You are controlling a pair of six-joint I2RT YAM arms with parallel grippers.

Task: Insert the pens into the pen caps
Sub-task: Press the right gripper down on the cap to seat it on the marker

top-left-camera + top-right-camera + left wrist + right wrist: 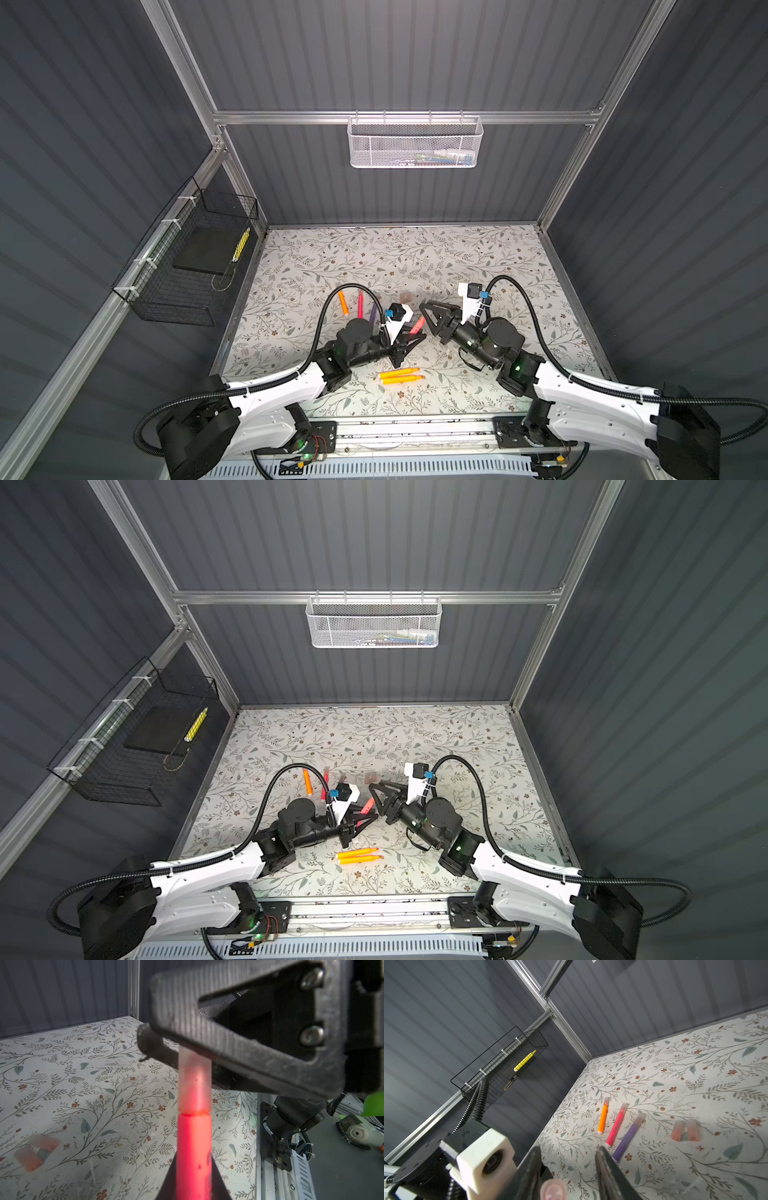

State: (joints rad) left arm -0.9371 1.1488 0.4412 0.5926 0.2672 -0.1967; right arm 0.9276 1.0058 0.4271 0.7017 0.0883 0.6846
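The pink pen [194,1147] is held in the left gripper [417,337], whose jaws are clenched on its barrel, so the pen juts out past the fingertips. A translucent cap [194,1084] sits over the pen's tip, with a thin gap between its rim and the barrel's shoulder. The right gripper [568,1151] faces the left one with its jaws released. They stand wider than the cap, and the cap's closed end lies between them. In the left wrist view, one of the right gripper's fingers [187,1012] crosses in front of that end.

Beyond the right gripper's fingertips, three capped pens lie on the table [457,257]: an orange pen [603,1118], a second pink pen [615,1126] and a purple pen [629,1134]. Further off to their side, a loose cap [678,1130] lies beside a second loose cap [693,1130]. Near the left gripper, toward the arm bases, a bare orange pen [399,371] lies alongside another bare orange pen [402,379].
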